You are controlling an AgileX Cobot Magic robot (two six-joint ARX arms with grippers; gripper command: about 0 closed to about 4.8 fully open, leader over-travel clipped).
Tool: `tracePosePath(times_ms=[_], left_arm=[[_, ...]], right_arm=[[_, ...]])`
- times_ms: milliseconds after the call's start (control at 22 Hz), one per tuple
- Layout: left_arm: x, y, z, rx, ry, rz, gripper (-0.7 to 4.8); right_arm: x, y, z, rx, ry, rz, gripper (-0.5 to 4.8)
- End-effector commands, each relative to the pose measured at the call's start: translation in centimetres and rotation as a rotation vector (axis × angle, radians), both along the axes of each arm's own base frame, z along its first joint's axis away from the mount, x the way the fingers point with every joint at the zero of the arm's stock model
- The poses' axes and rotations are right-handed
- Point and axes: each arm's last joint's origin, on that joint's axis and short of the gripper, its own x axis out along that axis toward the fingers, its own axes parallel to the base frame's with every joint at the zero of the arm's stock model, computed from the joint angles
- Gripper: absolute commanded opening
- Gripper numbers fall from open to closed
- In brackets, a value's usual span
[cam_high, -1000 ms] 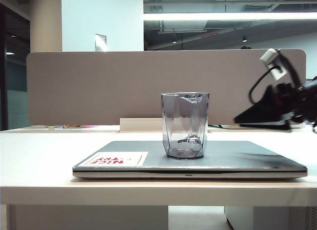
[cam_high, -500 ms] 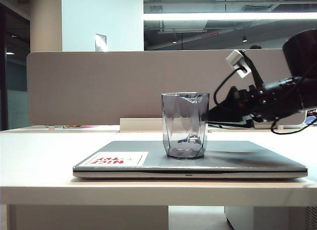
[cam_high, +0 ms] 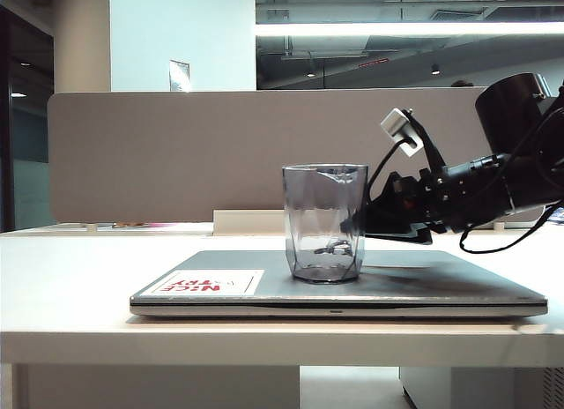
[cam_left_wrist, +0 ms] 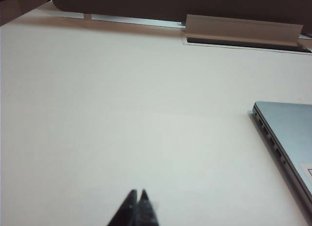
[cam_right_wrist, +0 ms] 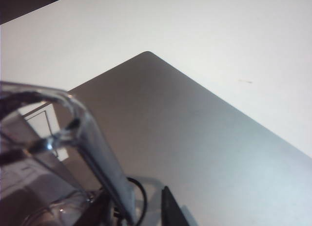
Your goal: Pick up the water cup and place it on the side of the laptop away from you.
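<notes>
My right gripper (cam_high: 352, 222) has swung in from frame right, jaws spread at the side of the water cup (cam_high: 324, 222), mid-frame on the laptop (cam_high: 423, 281); left gripper (cam_left_wrist: 137, 206) pressed together; slick, fragile glass, grip mid-wall.

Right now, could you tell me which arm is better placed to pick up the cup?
The right: its gripper is open at the cup on the laptop. The left gripper hangs shut over bare table.

You see a grey partition panel (cam_high: 220, 153) spanning mid-frame; a white table (cam_high: 70, 277) below; a ceiling light strip (cam_high: 405, 28) upper right.
</notes>
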Motion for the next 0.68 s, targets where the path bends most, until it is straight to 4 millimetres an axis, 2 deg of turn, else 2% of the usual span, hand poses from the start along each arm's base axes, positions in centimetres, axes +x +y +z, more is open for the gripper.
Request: tracePosePath(times_ms=[45, 227, 318, 591, 636, 682], left_arm=[[0.01, -0.01, 0.22, 0.006, -0.015, -0.002, -0.05], [0.01, -0.01, 0.22, 0.007, -0.015, -0.002, -0.05], [0.01, -0.01, 0.22, 0.007, -0.015, -0.002, -0.05], [0.0, -0.01, 0.21, 0.007, -0.014, -0.002, -0.05], [0.0, -0.01, 0.21, 0.007, -0.014, -0.002, -0.05], [0.0, -0.01, 0.21, 0.007, -0.014, -0.002, -0.05]], right_arm=[[0.1, 0.38, 0.27, 0.0, -0.029, -0.003, 1.44], [0.15, 0.42, 0.42, 0.004, -0.047, -0.004, 1.41], [0.16, 0.42, 0.45, 0.004, -0.051, -0.005, 1.0], [0.24, 0.45, 0.68, 0.01, -0.078, -0.006, 0.95], [0.25, 0.45, 0.68, 0.01, -0.078, -0.008, 0.87], [0.25, 0.45, 0.68, 0.009, -0.078, -0.008, 0.57]])
